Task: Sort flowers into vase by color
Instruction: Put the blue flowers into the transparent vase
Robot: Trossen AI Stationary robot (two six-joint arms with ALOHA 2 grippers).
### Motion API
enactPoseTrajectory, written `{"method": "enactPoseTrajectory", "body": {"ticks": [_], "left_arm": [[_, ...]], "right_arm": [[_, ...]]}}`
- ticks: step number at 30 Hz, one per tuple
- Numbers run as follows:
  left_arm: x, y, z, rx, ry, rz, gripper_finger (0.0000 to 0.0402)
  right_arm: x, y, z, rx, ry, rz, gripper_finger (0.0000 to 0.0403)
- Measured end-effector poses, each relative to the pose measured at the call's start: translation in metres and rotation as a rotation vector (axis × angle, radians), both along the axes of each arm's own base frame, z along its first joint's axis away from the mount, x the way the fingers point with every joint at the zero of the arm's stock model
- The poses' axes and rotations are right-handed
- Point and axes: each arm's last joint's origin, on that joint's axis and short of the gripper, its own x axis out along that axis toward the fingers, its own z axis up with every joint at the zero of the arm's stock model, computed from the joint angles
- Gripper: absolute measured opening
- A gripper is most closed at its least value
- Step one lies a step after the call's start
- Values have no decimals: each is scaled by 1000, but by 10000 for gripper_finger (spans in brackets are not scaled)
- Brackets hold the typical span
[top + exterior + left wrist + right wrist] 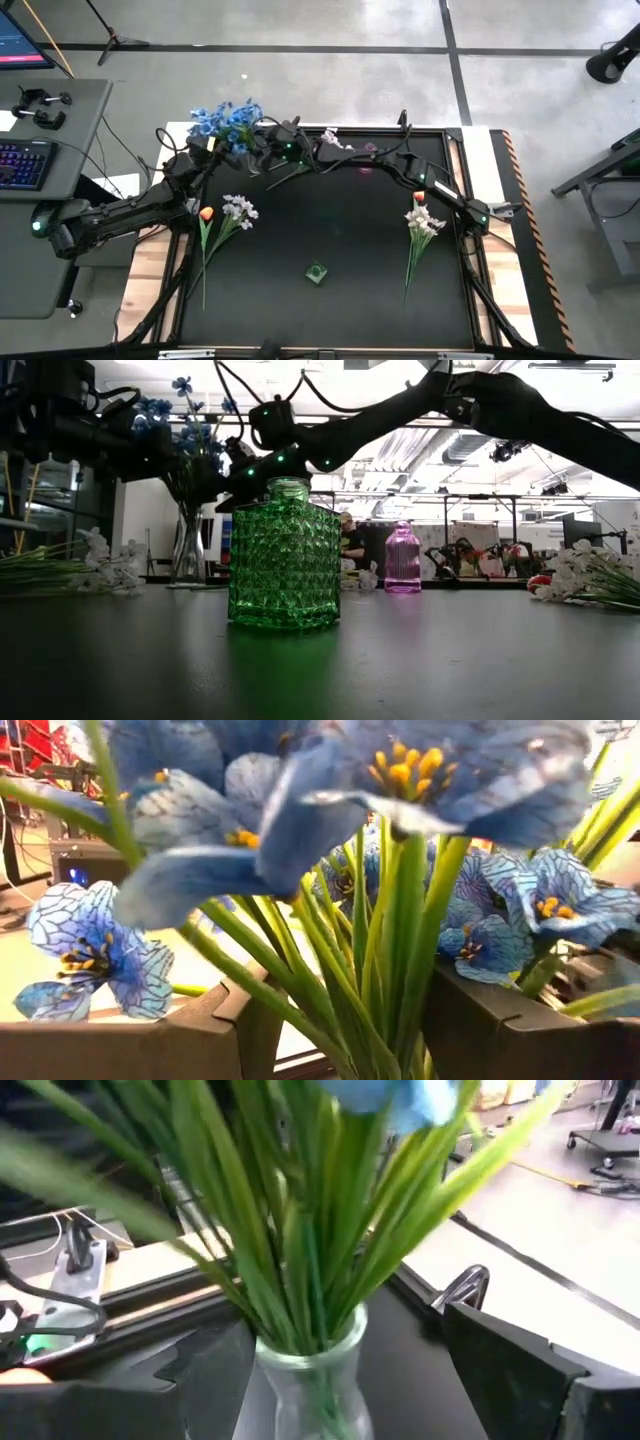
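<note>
Blue flowers (225, 122) stand by their stems in a clear vase (310, 1375) at the table's far left. My left gripper (355, 1040) is level and open, with the blue stems (370, 970) between its fingers. My right gripper (350, 1400) is open, and its fingers stand either side of the vase's neck without touching it. White flowers and an orange tulip (206, 213) lie at the left (238, 210). More white flowers (425, 222) with a tulip (418, 198) lie at the right. The green vase (316, 272) and pink vase (368, 150) hold nothing. My left gripper has the bunch of blue stems (400, 1020) between its fingers, level, above the vase's mouth. A light gap shows beside one finger (200, 1035), and I cannot tell whether either finger touches the stems.
The green vase (285, 555) stands near the table's middle front and the pink vase (403, 558) at the far edge. Both arms crowd the far left corner. A desk with a keyboard (22, 165) lies beyond the left edge.
</note>
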Motion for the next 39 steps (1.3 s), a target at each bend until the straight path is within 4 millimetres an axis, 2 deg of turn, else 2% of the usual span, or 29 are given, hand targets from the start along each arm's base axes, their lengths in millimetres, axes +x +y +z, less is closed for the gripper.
{"method": "enactPoseTrajectory", "body": {"ticks": [7, 14, 18, 26, 31, 35, 39], "left_arm": [[0, 0, 0, -8, -16, -1, 189], [1, 0, 0, -8, -16, -29, 189], [1, -1, 0, -19, -37, -57, 189], [3, -2, 0, -26, -49, -110, 189], [3, -2, 0, -26, -49, -118, 189], [3, -2, 0, -27, -50, -118, 189], [3, -2, 0, -27, -50, -118, 189]], "right_arm": [[1, -2, 2, -12, -48, 58, 309], [9, 3, -28, 8, -50, 105, 309], [11, 6, -24, -21, -100, 97, 309], [11, 3, -26, -40, -95, 89, 307], [11, 3, -26, -39, -92, 88, 273], [12, 3, -38, 2, -96, 81, 227], [13, 3, -44, 28, -106, 75, 198]]}}
